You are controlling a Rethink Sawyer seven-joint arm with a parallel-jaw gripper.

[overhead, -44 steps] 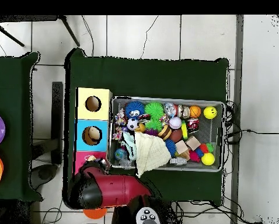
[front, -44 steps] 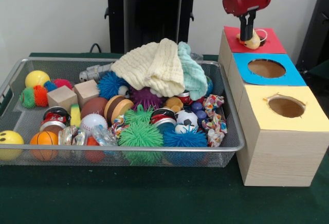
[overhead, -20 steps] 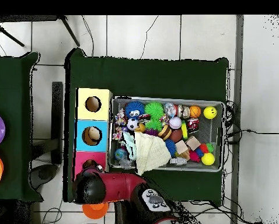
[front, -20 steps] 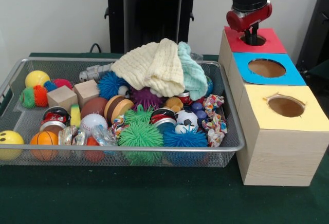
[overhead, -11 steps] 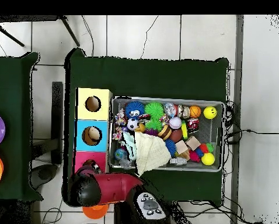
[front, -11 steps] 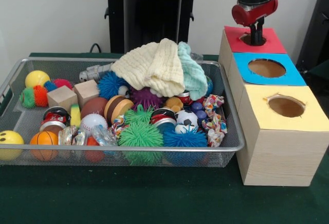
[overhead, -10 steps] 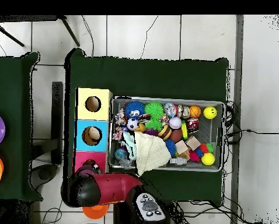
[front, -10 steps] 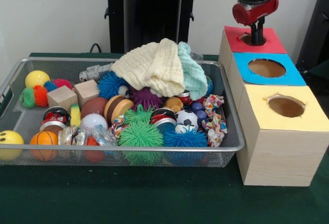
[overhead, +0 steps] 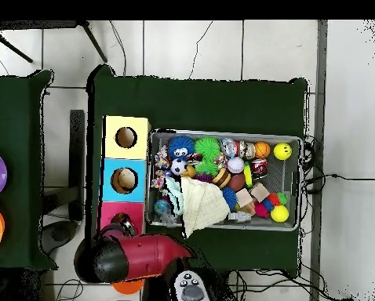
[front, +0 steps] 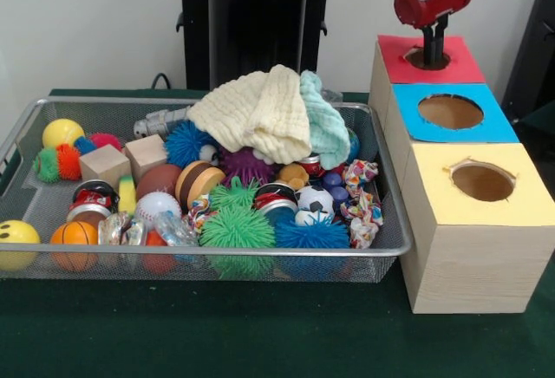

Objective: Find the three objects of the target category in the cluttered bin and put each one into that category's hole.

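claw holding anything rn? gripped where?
A toy, hidden from view, in the claw. It hangs at the red hole, tips down inside, with the toy still between them.

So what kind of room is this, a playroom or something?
More likely a robotics lab or test room. A red end effector hangs over a wooden sorting box with red, blue and yellow holes, beside a wire bin heaped with toys, all on a green-covered table with cables trailing over the tiled floor.

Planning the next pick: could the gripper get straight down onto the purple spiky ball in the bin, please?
Probably not cleanly. The gripper is over the red hole, and the yellow cloth overhangs the purple spiky ball, with toys packed round it.
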